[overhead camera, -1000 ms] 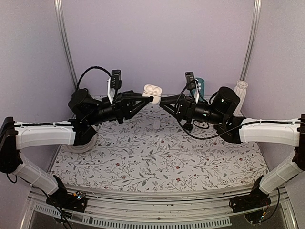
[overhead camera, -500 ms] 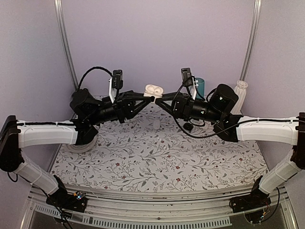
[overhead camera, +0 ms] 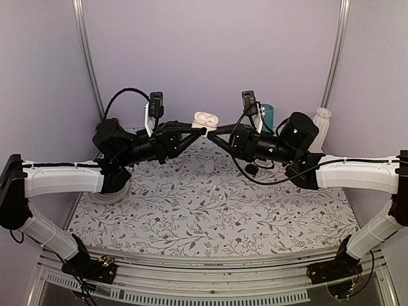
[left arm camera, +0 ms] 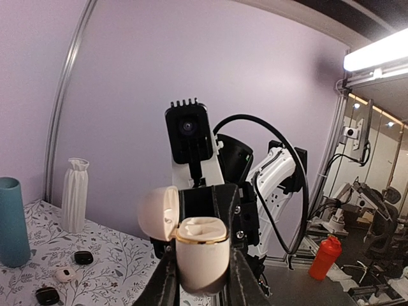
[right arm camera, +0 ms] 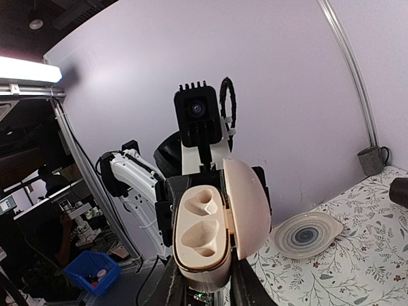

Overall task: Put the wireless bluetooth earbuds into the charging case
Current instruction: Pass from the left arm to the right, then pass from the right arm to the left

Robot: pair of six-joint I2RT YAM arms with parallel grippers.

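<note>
Charging case (right arm camera: pixel 201 242), open, between left gripper (left arm camera: pixel 203 274) and right gripper (right arm camera: pixel 203 284)

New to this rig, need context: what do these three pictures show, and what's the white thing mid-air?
Two robot arms, left arm and right arm, bolted at the near edge of a floral table. The top view looks down from behind them; the other two come from a camera on each wrist. The left jaws are shut on an open charging case, held in the air; the right jaws flank it, grip unclear. Its wells look empty. On the table: a teal cup, a white ribbed vase, a plate.
</note>
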